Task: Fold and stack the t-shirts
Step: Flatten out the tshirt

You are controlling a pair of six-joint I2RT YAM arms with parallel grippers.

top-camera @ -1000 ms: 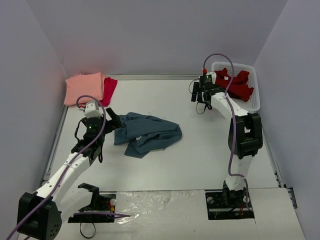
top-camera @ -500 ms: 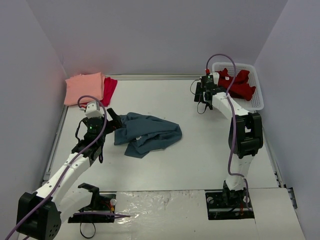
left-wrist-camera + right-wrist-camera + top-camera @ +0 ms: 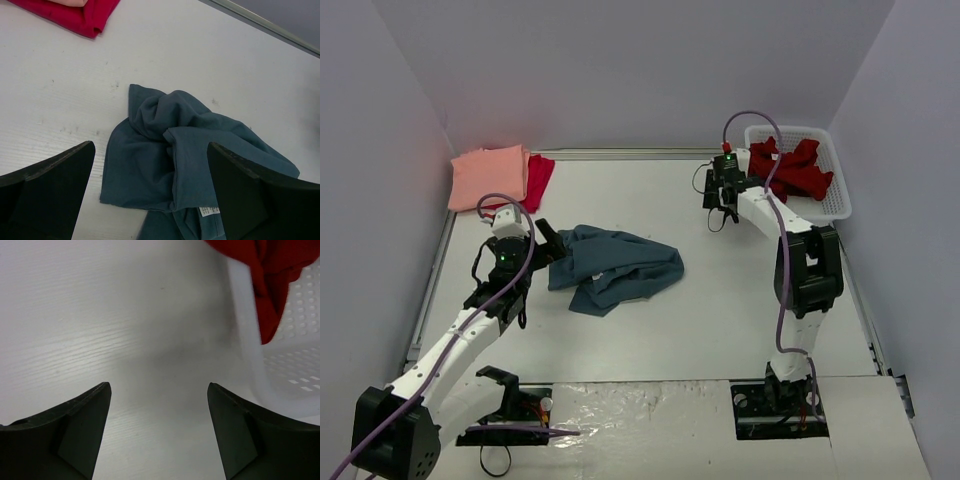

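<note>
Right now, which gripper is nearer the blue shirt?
Left. The left gripper sits open at the left edge of the blue shirt, which lies crumpled. The right gripper is far off across the table, open, beside the basket.

Worktop [image 3: 720, 320]: carries everything; arm bases at its near edge.
Centre t-shirt [image 3: 615, 268]: on the worktop, left of the middle, well apart from the other shirts.
Far-left corner: upper t-shirt [image 3: 488, 176] lies on lower t-shirt [image 3: 538, 178], whose right side juts out beside it.
Basket [image 3: 837, 195]: on the worktop, far-right corner.
Basket t-shirt [image 3: 790, 168]: in the basket, part hanging over its left rim.
Left gripper [image 3: 550, 240]: just beside the centre t-shirt's left edge.
Right gripper [image 3: 720, 203]: just left of the basket.
</note>
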